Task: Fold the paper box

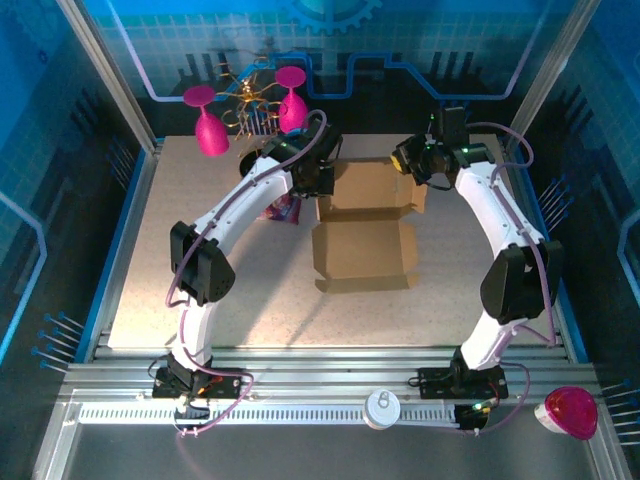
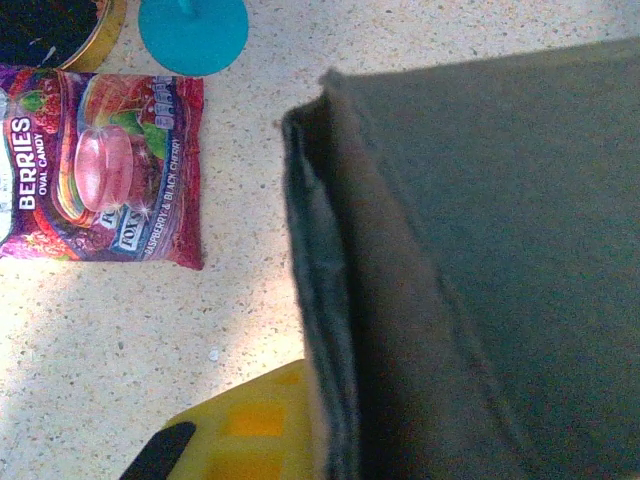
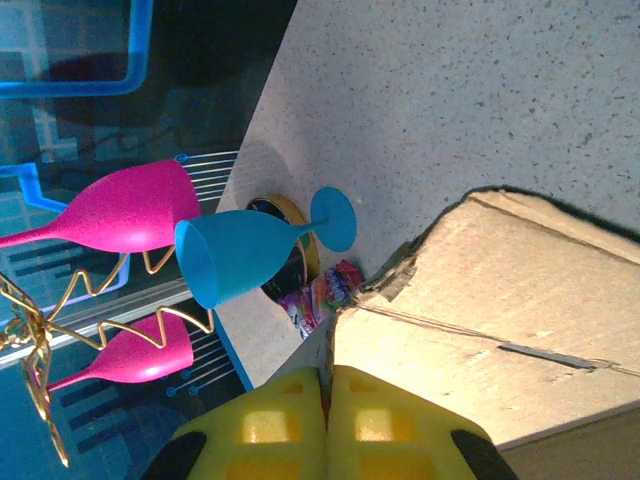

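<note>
We see the paper box [image 1: 365, 250] at the middle of the table [image 1: 224, 311]; the left hand [image 1: 318, 185] pinches its far-left wall, the right hand [image 3: 327, 390] (pressed almost flat) clamps its far-right flap.

we see the table [image 1: 150, 290] lit evenly from above, blue glow on the back walls [image 1: 320, 40]. in the left wrist view the box [image 2: 500, 250] is dark and soft, and the table glares bright at lower left. the right wrist view is crisp and warm.
</note>
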Robot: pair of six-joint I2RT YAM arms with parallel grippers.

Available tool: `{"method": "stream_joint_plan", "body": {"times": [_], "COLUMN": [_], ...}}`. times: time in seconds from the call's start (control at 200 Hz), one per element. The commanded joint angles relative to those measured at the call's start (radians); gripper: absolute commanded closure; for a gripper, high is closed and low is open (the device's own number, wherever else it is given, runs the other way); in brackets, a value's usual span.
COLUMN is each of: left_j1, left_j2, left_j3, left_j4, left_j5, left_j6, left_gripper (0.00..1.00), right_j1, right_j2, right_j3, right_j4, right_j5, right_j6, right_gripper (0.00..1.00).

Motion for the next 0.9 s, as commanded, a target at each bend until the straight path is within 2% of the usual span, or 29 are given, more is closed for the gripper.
{"method": "stream_joint_plan", "body": {"times": [0.0, 0.03, 0.105, 0.145, 0.22, 0.3, 0.43, 0.545, 0.73, 0.896], "left_j1": [-0.008, -0.008, -0.008, -0.007, -0.003, -0.002, 0.001, 0.002, 0.002, 0.003], "left_j2": [-0.023, -0.023, -0.023, -0.023, -0.02, -0.015, -0.015, -0.01, -0.001, 0.0], "left_j3": [0.032, 0.034, 0.036, 0.039, 0.046, 0.057, 0.061, 0.069, 0.091, 0.094], "left_j4": [0.022, 0.023, 0.021, 0.022, 0.017, 0.009, 0.008, 0.005, -0.008, -0.009], "left_j5": [0.018, 0.018, 0.019, 0.021, 0.023, 0.02, 0.018, 0.019, 0.019, 0.023], "left_j6": [-0.008, -0.007, -0.008, -0.01, -0.011, -0.007, -0.006, -0.004, 0.001, 0.001], "left_gripper": [1.0, 1.0, 1.0, 1.0, 1.0, 1.0, 1.0, 1.0, 1.0, 1.0], "right_j1": [0.0, -0.002, -0.009, -0.013, -0.014, -0.017, -0.003, 0.01, 0.029, 0.029], "right_j2": [-0.043, -0.046, -0.063, -0.083, -0.138, -0.225, -0.363, -0.429, -0.366, -0.307], "right_j3": [-0.01, -0.013, -0.015, -0.016, -0.04, -0.104, -0.256, -0.412, -0.434, -0.45], "right_j4": [0.002, 0.006, 0.007, 0.005, -0.007, -0.012, -0.033, 0.004, 0.023, 0.044], "right_j5": [-0.009, -0.007, 0.004, 0.021, 0.071, 0.129, 0.216, 0.227, 0.248, 0.258], "right_j6": [-0.001, -0.01, -0.045, -0.08, -0.149, -0.216, -0.29, -0.298, -0.408, -0.431], "right_gripper": [1.0, 0.99, 0.73, 0.62, 0.52, 0.5, 0.54, 0.57, 0.58, 0.57]}}
